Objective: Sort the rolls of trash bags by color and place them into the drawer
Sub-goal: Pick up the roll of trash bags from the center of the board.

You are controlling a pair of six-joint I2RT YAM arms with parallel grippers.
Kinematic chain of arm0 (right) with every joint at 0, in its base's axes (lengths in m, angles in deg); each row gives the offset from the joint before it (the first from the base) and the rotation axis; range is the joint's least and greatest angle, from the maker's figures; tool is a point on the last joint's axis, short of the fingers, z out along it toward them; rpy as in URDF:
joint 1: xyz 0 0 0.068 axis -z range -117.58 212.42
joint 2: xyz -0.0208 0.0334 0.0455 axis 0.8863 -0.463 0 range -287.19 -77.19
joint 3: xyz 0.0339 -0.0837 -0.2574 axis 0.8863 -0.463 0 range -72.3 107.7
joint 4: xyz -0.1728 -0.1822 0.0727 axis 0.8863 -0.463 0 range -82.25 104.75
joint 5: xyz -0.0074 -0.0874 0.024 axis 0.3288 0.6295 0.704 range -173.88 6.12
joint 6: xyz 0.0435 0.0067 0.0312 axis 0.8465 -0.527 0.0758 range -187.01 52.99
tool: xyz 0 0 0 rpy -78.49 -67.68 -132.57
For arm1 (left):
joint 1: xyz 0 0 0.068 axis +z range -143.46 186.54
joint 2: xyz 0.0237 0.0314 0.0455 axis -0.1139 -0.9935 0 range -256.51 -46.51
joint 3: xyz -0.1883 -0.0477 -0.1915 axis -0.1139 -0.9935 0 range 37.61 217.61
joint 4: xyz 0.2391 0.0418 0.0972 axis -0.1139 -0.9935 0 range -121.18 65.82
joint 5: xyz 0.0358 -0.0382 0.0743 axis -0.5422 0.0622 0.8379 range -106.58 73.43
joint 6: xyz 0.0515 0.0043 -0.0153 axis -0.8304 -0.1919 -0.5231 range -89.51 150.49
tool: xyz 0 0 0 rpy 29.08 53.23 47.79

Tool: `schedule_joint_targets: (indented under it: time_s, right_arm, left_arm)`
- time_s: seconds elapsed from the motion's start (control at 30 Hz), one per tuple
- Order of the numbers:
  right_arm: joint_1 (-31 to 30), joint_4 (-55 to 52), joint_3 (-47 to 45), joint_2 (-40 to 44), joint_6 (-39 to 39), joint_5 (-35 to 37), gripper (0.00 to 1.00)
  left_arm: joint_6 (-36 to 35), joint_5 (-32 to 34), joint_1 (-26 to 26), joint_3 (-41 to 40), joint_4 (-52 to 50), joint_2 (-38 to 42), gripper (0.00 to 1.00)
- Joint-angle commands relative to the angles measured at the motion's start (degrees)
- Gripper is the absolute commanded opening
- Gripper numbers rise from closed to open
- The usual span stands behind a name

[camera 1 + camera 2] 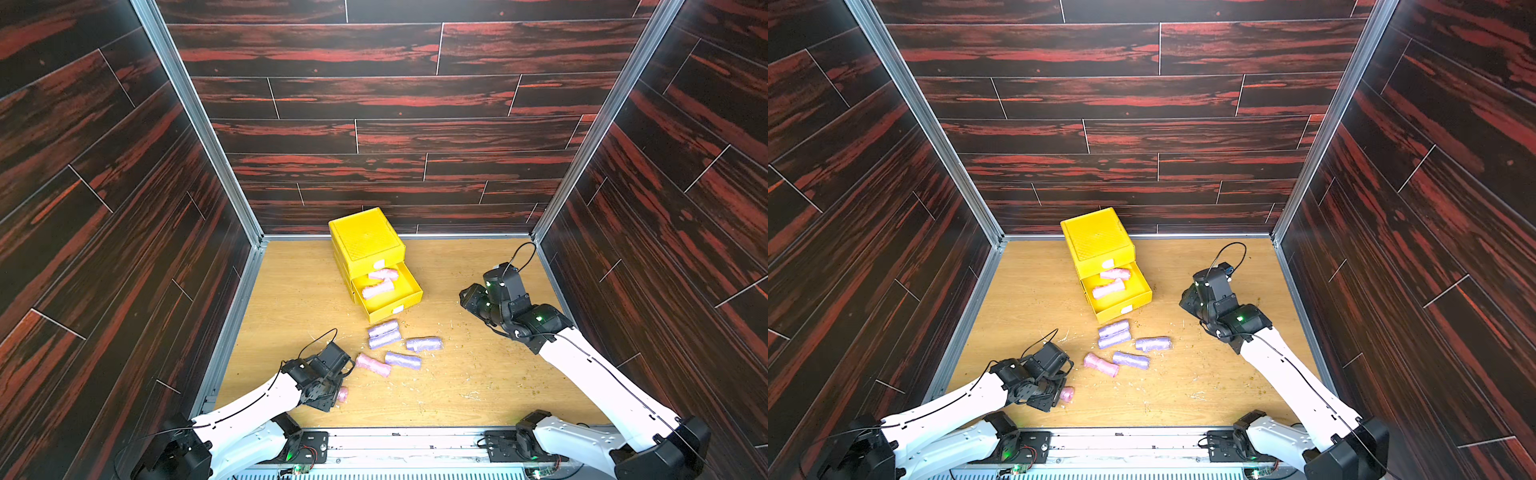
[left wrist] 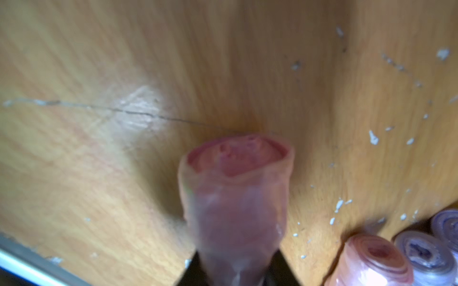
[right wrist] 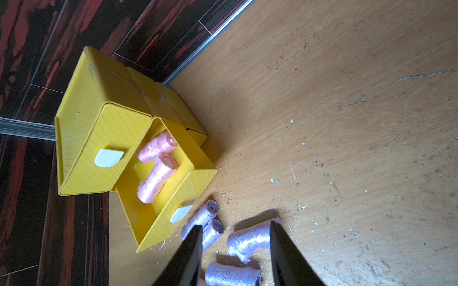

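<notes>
A crinkly, seemingly cylindrical pink roll is clamped by the left gripper; the right gripper is parted, empty.

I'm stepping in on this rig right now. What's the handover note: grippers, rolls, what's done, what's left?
Left gripper: shut on a pink roll, low at the table front.
Right gripper: open, empty, aloft to the right of the loose rolls.
Chest: open drawer holds two pink rolls.
On the table: one pink roll, four purple rolls. No green rolls in view.
Done: two pinks stowed.
Left: the held pink, the loose pink, then the purples, likely in another drawer.
</notes>
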Motion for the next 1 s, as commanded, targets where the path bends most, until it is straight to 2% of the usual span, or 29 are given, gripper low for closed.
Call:
schedule_joint_targets:
  time_s: [0.0, 0.07, 0.13, 0.23, 0.33, 0.43, 0.57, 0.67, 0.77, 0.83, 0.97]
  right_arm:
    - [0.3, 0.2, -0.4, 0.0, -0.8, 0.0, 0.47]
    - [0.3, 0.1, -0.4, 0.2, -0.9, 0.1, 0.47]
    - [0.3, -0.1, -0.3, 0.2, -1.0, 0.2, 0.47]
    - [0.4, -0.4, 0.0, 0.3, -1.0, 0.4, 0.48]
    - [0.4, -0.5, 0.1, 0.3, -1.0, 0.5, 0.47]
    - [0.4, -0.8, 0.2, 0.4, -0.8, 0.2, 0.47]
    - [0.4, -1.1, 0.0, 0.8, -0.5, 0.2, 0.47]
    - [0.5, -1.5, -0.1, 1.1, -0.5, 0.5, 0.47]
    - [0.5, -1.7, -0.1, 0.9, -0.5, 0.8, 0.47]
    - [0.5, -1.7, -0.1, 0.5, -0.3, 0.7, 0.47]
    - [0.6, -2.6, 0.7, -0.4, -0.4, 1.1, 0.47]
  left_arm:
    - [-1.1, 1.7, -0.2, 0.3, -2.0, 2.0, 0.10]
    - [-3.2, 4.2, -0.2, 1.8, -3.2, 4.1, 0.01]
    - [-7.5, 6.8, -0.2, 6.2, -6.9, 5.9, 0.00]
    - [-18.7, 10.4, 0.7, 16.2, -10.1, 5.3, 0.00]
    - [-40.7, 4.1, 4.9, 28.7, -9.4, -1.6, 0.00]
    - [-64.1, -0.4, 5.4, 46.0, -16.1, -12.4, 0.00]
    - [-89.3, -1.8, 5.1, 67.9, -28.7, -25.5, 0.04]
    - [-104.8, 0.8, 4.6, 81.4, -37.3, -34.0, 0.03]
    - [-116.6, 8.3, 4.5, 91.8, -43.9, -42.1, 0.01]
    - [-121.8, 12.3, 4.7, 95.5, -45.7, -46.5, 0.00]
    - [-127.1, 11.6, 5.1, 97.9, -44.3, -49.4, 0.00]
